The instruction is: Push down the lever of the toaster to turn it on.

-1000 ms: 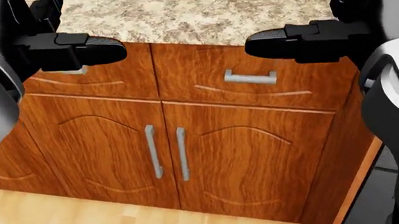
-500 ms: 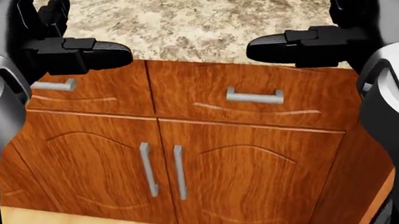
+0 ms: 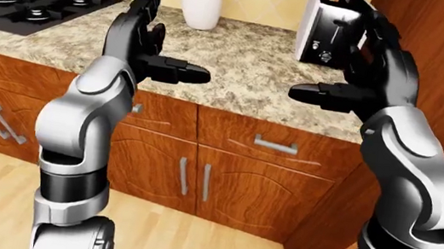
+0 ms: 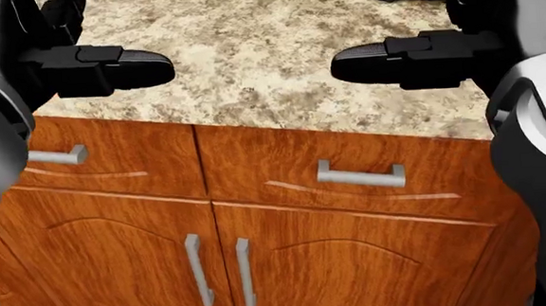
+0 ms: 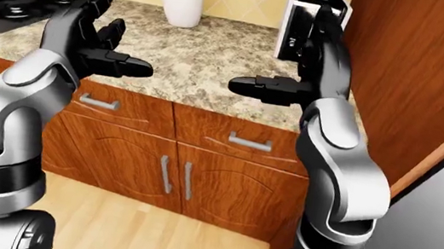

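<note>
Toaster [image 3: 331,28] stands at the far right of the granite table [image 3: 238,68] against the wooden panel, lever not yet pressed; the left hand [image 3: 143,40] and right hand [image 3: 366,72] hover spread and empty, the right nearest it, contact outstanding.

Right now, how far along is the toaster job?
Done: the robot is still moving up to the granite counter, with the toaster in view at its far right by the wooden wall panel. In hand: nothing; the left hand and the right hand are raised in front of the counter, fingers open, and neither is seen touching the toaster. Left: reach the lever and push it down; its position can't be read here.
</note>
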